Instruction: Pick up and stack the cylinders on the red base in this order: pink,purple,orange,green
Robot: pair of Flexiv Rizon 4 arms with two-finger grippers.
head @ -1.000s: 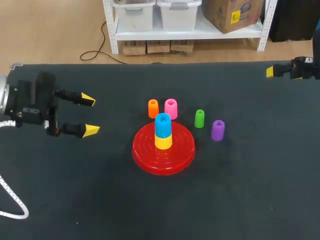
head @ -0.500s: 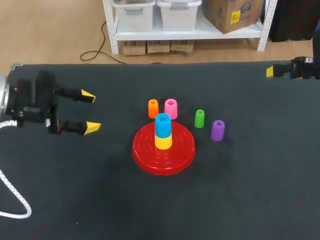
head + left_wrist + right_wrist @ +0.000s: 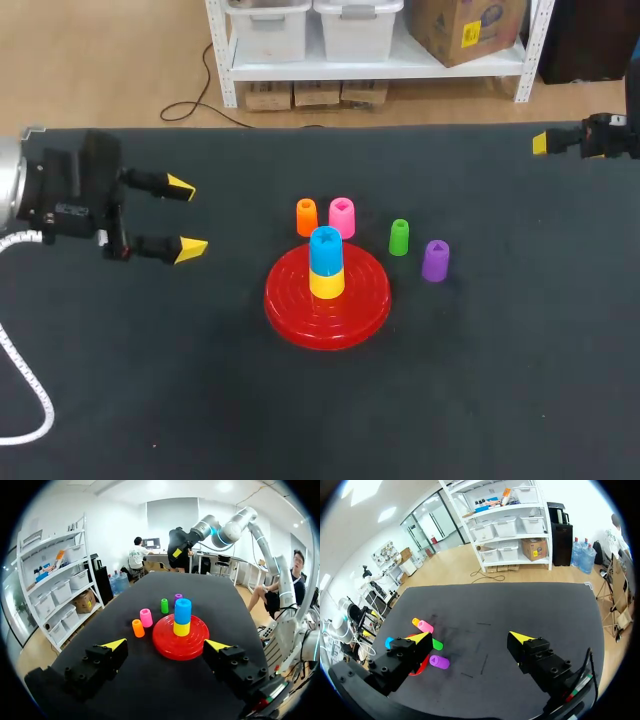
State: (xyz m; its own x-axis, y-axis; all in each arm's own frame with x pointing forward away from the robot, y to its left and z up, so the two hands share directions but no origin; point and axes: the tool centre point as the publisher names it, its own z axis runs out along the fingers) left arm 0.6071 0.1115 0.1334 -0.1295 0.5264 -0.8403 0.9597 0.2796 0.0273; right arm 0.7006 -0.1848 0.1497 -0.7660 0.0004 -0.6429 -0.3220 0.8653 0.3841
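The pink cylinder (image 3: 342, 217) stands upright on the black table (image 3: 150, 400), long axis vertical, just behind the far rim of the red base (image 3: 290, 308). The orange cylinder (image 3: 307, 216) stands just beside it, on the side of my left arm. The green cylinder (image 3: 399, 237) and, further out, the purple cylinder (image 3: 435, 260) stand upright on the other side, near the base but apart from it.

The middle of the base is taken (a blue cylinder (image 3: 325, 250) sits on a yellow cylinder (image 3: 326, 284), both upright).

The left gripper (image 3: 187, 217) hovers well apart from the base with its fingers spread wide and nothing between them; in the left wrist view the base and all the cylinders lie ahead of it. The right gripper (image 3: 470, 637) is at the table's far right corner, fingers likewise released and holding nothing.
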